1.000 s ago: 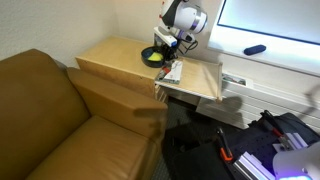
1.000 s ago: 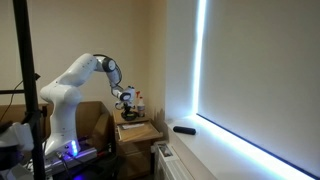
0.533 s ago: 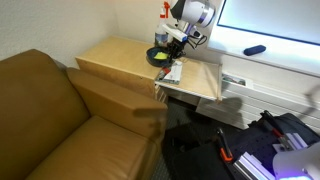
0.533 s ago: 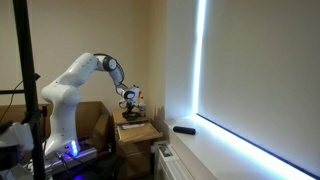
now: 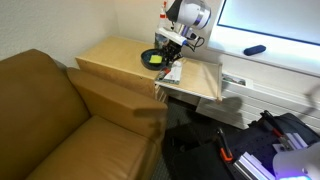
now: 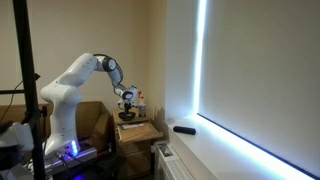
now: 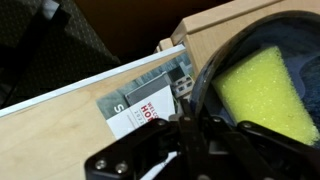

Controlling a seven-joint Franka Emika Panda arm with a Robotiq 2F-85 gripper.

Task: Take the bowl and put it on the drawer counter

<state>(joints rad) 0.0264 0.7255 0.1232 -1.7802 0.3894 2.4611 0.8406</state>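
Note:
The bowl (image 5: 152, 58), dark with a yellow-green sponge inside, hangs at the near-right corner of the tan drawer counter (image 5: 112, 54). It also shows in an exterior view (image 6: 130, 115). In the wrist view the bowl (image 7: 262, 88) fills the right side. My gripper (image 5: 164, 47) is shut on the bowl's dark rim, as the wrist view (image 7: 168, 125) shows. I cannot tell whether the bowl touches the counter or hangs just above it. In an exterior view the gripper (image 6: 127, 103) is over the counter (image 6: 138, 129).
A lower wooden shelf board (image 5: 200, 82) with papers (image 5: 170, 72) adjoins the counter; the papers (image 7: 140, 105) lie right under my fingers. A spray bottle with a red nozzle (image 5: 165, 12) stands behind. A dark remote (image 5: 255, 49) lies on the sill. A brown sofa (image 5: 50, 110) is close by.
My gripper with the bowl swung a little toward the shelf board, then came back slightly toward the counter. The grip on the rim has stayed shut.

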